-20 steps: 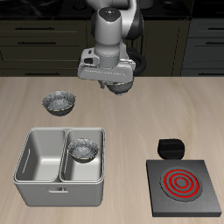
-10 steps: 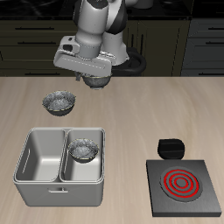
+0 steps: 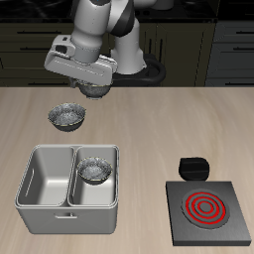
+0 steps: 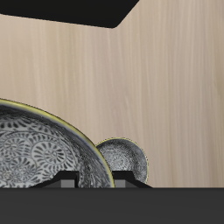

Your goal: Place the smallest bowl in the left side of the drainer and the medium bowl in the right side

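The pincer point(image 3: 91, 89) hung high over the worktop point(image 3: 189, 119), apparently clamped on the rim of the medium bowl point(image 4: 39, 149) - fingers mostly hidden, tho. The drainer point(image 3: 45, 151) lay below and toward the front edge; its empty compartment was the one farther from the stove point(image 3: 206, 208). The smallest bowl point(image 3: 95, 171) sat in the other compartment. Count: 3 bowls - one carried, one in the drainer, the widest bowl point(image 3: 67, 117) on the worktop between pincer and drainer - plus 1 drainer w/ 2 compartments.
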Motion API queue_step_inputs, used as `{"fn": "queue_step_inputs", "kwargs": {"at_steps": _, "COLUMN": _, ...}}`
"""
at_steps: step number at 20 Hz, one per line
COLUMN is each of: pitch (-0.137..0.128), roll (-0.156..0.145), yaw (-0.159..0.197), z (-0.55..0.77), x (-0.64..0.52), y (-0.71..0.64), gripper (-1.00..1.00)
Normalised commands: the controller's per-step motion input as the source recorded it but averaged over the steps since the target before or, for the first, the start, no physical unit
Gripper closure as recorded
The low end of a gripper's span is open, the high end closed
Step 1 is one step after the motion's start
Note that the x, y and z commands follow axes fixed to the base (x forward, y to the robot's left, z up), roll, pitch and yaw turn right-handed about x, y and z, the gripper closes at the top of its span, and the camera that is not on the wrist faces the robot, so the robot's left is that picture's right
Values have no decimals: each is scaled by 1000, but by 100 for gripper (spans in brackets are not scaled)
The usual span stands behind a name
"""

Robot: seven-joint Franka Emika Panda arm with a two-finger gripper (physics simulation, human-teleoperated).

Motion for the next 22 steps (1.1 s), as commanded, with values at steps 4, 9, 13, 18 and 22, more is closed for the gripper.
{"fn": "queue_step_inputs", "kwargs": {"at_steps": 4, "pitch": 70, "roll": 90, "yaw": -69, "z": 480, "x": 333, "y": -139, "gripper": 100}}
{"fn": "queue_step_inputs", "kwargs": {"at_steps": 9, "pitch": 10, "roll": 33, "yaw": -6, "z": 576, "x": 270, "y": 17, "gripper": 100}}
{"fn": "queue_step_inputs", "kwargs": {"at_steps": 13, "pitch": 30, "roll": 60, "yaw": -54, "z": 464, "x": 377, "y": -46, "gripper": 100}}
{"fn": "queue_step_inputs", "kwargs": {"at_steps": 18, "pitch": 9, "roll": -22, "yaw": -9, "z": 283, "x": 467, "y": -207, "gripper": 100}}
{"fn": "queue_step_inputs", "kwargs": {"at_steps": 22, "pitch": -17, "roll": -6, "yaw": -12, "z": 171, "x": 293, "y": -67, "gripper": 100}}
